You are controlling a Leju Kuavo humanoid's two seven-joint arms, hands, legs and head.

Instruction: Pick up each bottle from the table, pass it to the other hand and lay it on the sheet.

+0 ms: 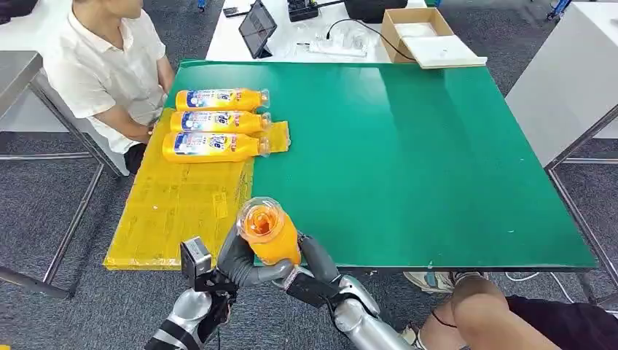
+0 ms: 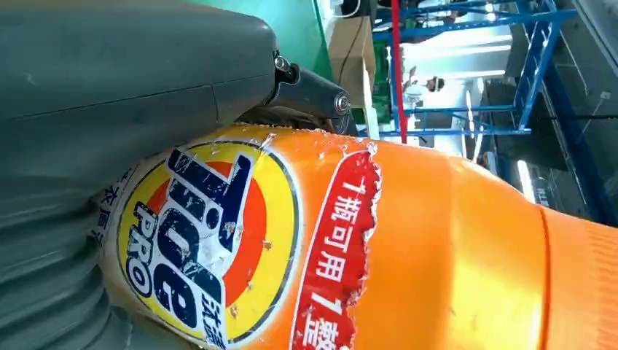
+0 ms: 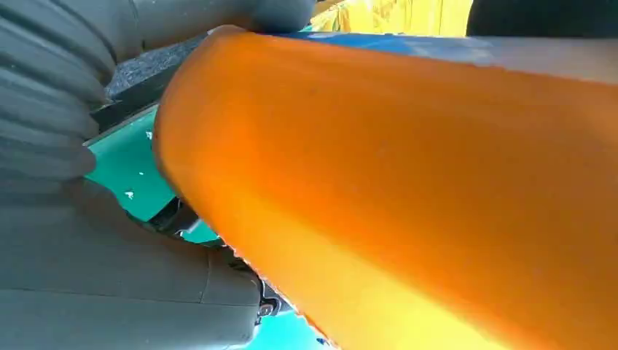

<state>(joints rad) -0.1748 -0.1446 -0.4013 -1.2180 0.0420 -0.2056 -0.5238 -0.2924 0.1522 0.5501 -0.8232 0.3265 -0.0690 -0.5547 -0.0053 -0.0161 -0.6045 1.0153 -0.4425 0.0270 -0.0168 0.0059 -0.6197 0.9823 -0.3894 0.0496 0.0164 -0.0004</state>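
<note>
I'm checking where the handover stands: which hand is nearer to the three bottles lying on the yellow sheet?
Left. The left hand is on the held bottle's sheet-facing side; the right hand is on its far side, farther from the three bottles.

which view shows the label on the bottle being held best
The left wrist view: the held bottle shows its round logo and red strip up close. The head view sees its cap end; the right wrist view shows plain orange side.
</note>
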